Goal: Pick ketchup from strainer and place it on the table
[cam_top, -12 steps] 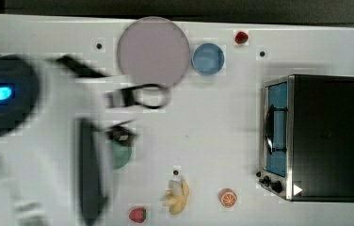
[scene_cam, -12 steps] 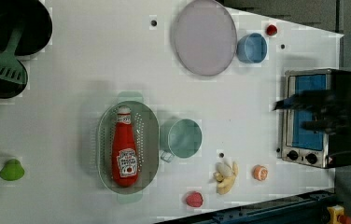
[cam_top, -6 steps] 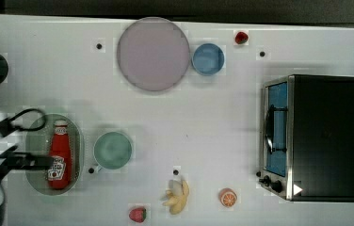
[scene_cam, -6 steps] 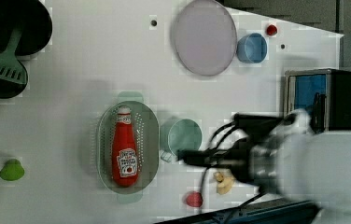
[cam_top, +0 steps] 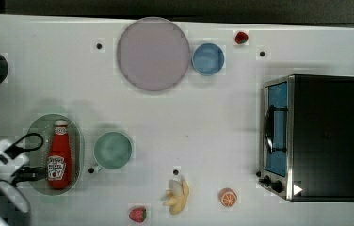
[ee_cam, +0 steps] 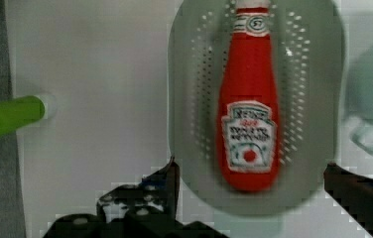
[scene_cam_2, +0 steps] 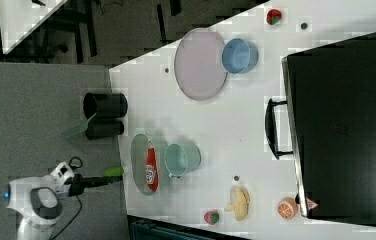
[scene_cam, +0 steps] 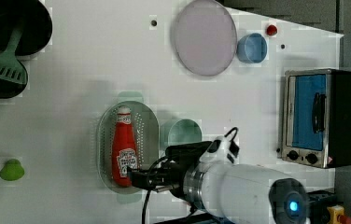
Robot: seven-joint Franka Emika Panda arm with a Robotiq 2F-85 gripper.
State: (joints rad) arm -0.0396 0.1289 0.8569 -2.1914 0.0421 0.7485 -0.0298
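Observation:
The ketchup [cam_top: 58, 157], a red squeeze bottle with a white cap, lies lengthwise in the pale green strainer [cam_top: 75, 136] on the white table [cam_top: 203, 117]. My gripper [cam_top: 36, 173] hangs open over the strainer's end at the bottle's base [scene_cam: 123, 173]. In the wrist view the gripper [ee_cam: 251, 173] has its two dark fingers [ee_cam: 167, 181] standing wide apart. They flank the strainer [ee_cam: 189, 99], with the ketchup [ee_cam: 249, 109] ahead between them, untouched. The right view has the gripper [scene_cam_2: 98, 181] beside the strainer [scene_cam_2: 138, 160].
A teal cup [cam_top: 113, 149] stands close beside the strainer. A purple plate [cam_top: 152, 53], a blue cup [cam_top: 208, 59] and a toaster oven [cam_top: 314, 136] stand farther off. A banana [cam_top: 177, 195], orange [cam_top: 228, 197], strawberry [cam_top: 138, 214], green fruit [scene_cam: 11, 170] and black pots [scene_cam: 10, 51] are around.
The arm has swept across the table, in the left view from beside the oven to the strainer's bottom end. The gripper stayed open; the ketchup has not moved.

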